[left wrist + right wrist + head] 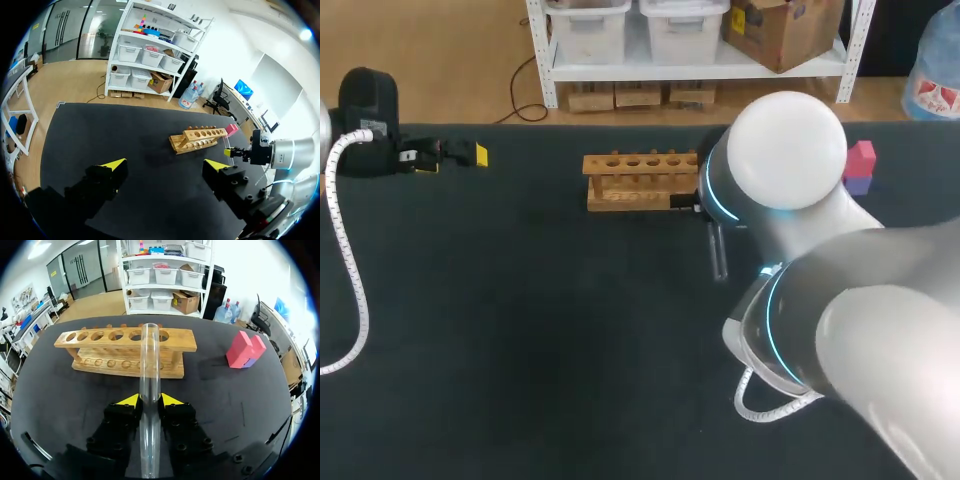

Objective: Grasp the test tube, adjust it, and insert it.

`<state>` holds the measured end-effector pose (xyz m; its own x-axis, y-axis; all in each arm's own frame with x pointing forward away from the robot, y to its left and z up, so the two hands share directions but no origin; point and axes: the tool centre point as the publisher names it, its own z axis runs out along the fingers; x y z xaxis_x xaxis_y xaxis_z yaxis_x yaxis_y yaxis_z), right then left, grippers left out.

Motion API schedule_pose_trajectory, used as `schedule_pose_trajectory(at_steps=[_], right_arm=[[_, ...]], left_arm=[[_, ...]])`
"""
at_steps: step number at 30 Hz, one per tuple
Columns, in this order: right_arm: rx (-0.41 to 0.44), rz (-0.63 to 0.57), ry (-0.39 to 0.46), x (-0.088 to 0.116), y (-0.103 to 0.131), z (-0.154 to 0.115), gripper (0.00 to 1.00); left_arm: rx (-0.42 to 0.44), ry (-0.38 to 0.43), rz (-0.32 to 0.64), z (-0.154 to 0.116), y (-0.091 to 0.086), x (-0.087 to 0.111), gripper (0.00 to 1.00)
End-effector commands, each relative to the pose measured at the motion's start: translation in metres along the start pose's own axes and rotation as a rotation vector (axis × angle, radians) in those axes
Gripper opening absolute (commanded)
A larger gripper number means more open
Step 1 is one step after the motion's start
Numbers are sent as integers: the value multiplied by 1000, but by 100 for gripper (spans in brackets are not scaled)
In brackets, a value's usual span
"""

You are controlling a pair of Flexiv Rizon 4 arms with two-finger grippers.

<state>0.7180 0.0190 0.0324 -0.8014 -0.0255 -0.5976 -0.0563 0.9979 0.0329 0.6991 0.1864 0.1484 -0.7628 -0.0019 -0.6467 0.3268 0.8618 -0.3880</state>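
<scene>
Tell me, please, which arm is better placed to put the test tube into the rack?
Right. The right gripper is shut on the test tube, with the rack just ahead. The left gripper is open, empty and well away from the rack.

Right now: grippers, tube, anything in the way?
Right gripper shut on test tube, pointing at rack. Left gripper open, empty. Nothing seen between tube and rack.

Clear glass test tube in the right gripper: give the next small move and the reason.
Probably tilt the clear glass test tube upright: the right gripper is shut on it, but it points ahead at the wooden rack, whose holes face up.
</scene>
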Motion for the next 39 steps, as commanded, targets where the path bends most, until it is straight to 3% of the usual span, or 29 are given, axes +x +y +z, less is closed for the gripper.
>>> schedule_pose_trajectory(at_steps=[1, 22, 39], right_arm=[[-4, -6, 25, -2, 0, 2, 0], [32, -125, 216, -6, -2, 15, 0], [35, -120, 233, -6, -5, 17, 0]], left_arm=[[-8, 5, -1, 0, -1, -1, 100], [-8, 5, -1, 0, -1, -1, 100], [-8, 5, -1, 0, -1, -1, 100]])
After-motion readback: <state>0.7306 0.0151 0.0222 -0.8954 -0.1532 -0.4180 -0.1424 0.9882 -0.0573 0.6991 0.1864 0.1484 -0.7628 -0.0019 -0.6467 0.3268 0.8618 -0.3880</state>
